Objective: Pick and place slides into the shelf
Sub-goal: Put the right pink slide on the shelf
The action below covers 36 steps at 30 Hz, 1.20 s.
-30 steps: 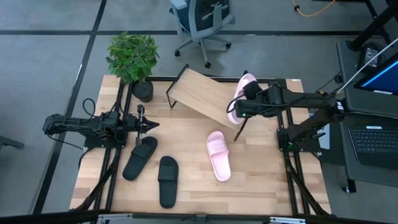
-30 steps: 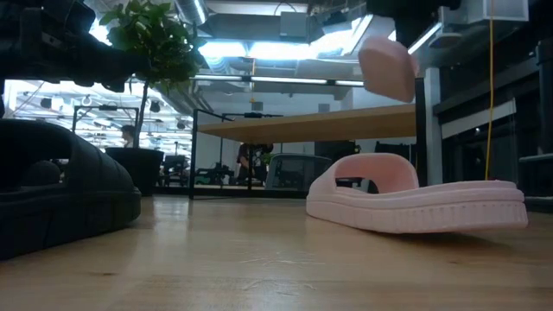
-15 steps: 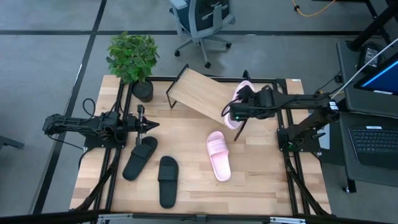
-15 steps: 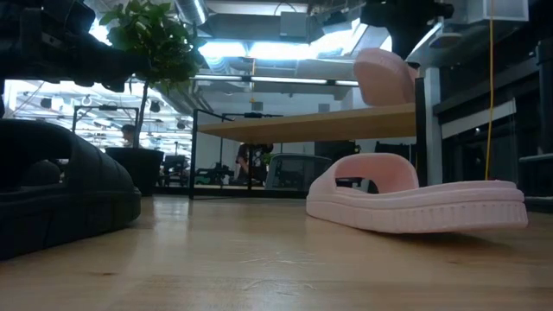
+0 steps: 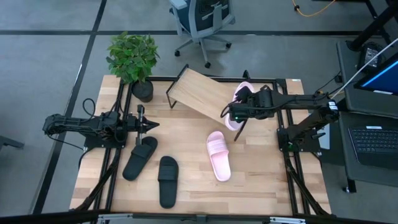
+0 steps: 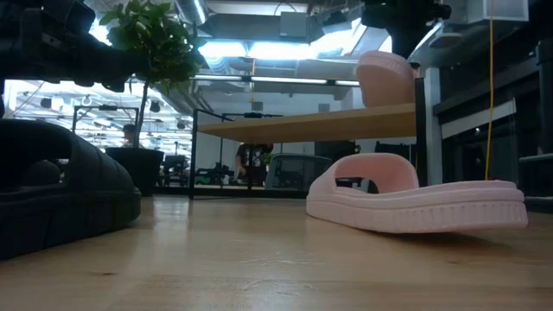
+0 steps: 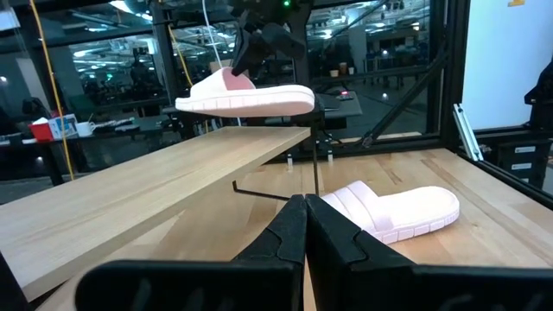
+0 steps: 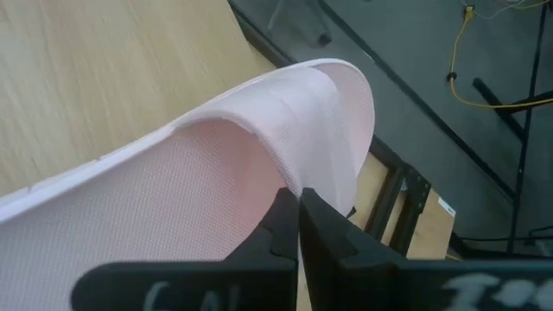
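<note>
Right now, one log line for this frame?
right gripper: shut on pink slide, above shelf | left gripper: shut, idle | shelf: no slides yet

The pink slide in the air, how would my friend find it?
Look at the slanted wooden shelf at the back of the table. Above its right end, the right gripper holds a pink slide. The other pink slide lies flat on the table, and the rest are black.

Right hand (image 5: 236, 107) raised, pinched; left hand (image 5: 151, 125) closed, also raised.
</note>
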Each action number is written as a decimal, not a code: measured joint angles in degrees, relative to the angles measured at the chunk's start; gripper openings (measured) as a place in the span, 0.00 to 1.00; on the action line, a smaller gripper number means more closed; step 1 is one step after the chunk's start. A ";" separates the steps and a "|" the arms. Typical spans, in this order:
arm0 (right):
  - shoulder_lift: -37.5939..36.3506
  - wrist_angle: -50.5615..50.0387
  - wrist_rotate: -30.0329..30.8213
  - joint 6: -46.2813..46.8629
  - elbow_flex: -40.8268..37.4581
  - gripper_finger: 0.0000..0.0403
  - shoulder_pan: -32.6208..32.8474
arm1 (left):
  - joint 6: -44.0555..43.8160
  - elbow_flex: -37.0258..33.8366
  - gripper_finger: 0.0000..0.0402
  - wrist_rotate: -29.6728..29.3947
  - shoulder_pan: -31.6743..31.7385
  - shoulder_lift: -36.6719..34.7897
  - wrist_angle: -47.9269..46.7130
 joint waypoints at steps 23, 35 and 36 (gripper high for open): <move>0.00 0.02 -4.77 -1.86 0.02 0.02 -0.02 | -0.02 0.00 0.00 0.00 0.00 0.01 0.00; 0.00 0.07 -8.19 -1.70 0.02 0.02 -0.03 | -0.02 0.00 0.00 0.00 0.02 0.02 0.00; 0.00 0.04 -8.28 -1.70 0.02 0.02 -0.02 | -0.02 0.00 0.00 0.00 0.00 0.00 0.00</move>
